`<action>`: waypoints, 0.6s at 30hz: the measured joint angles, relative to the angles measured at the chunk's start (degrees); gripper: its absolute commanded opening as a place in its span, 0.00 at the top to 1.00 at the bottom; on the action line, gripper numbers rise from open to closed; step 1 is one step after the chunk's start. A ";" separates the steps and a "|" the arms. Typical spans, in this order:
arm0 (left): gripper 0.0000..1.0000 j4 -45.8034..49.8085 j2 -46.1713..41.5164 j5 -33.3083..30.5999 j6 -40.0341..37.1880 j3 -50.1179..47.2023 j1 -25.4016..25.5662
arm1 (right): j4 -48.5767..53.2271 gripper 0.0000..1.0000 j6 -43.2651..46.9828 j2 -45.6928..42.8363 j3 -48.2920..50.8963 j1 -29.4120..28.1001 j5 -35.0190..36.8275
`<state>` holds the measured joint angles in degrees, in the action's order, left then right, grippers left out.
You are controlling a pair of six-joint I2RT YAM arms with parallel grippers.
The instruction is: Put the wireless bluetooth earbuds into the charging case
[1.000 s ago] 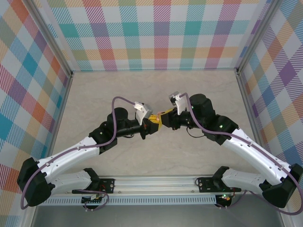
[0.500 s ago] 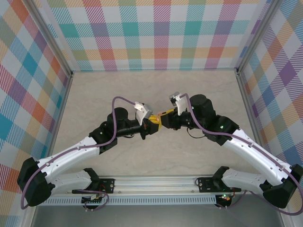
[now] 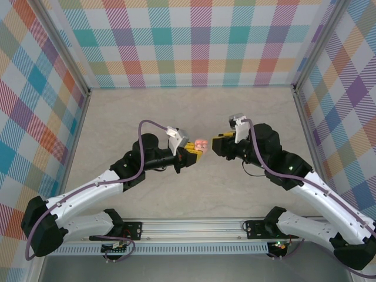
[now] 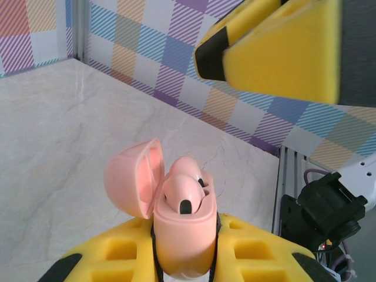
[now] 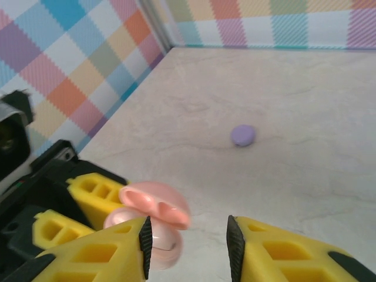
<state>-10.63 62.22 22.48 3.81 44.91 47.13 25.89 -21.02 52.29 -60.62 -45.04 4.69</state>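
Bright, even light; soft shadows; blurred foreground

Nothing legible from my station.
I can read no lettering, brand, number or sign anywhere: the pink charging case looks unmarked to me, and the plaid walls carry only their coloured checks.

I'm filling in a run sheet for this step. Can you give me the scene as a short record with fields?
case: pink charging case, clamped in the left pincer
lid: lid hinged open
buds: two pink earbuds seated in the case
left: shut on the case
right: right pincer open, empty, apart from the case
elsewhere: small purple rounded object lying on the table
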 measured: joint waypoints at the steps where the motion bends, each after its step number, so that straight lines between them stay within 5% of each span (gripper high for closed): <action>1: 0.89 0.00 -0.22 0.00 0.00 0.00 0.00 | 0.42 0.62 -0.33 0.17 0.00 0.35 0.76; 7: 0.88 -0.02 -2.25 1.27 0.72 0.00 0.00 | 1.14 0.68 -1.05 1.14 1.68 3.87 -1.40; 18: 0.89 -0.92 -3.37 5.46 2.36 0.04 0.00 | -3.48 0.76 -1.18 1.18 6.71 11.17 -20.11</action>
<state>-11.55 58.85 27.94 6.17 44.95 47.13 22.41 -22.20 53.47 -53.91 -33.87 -15.42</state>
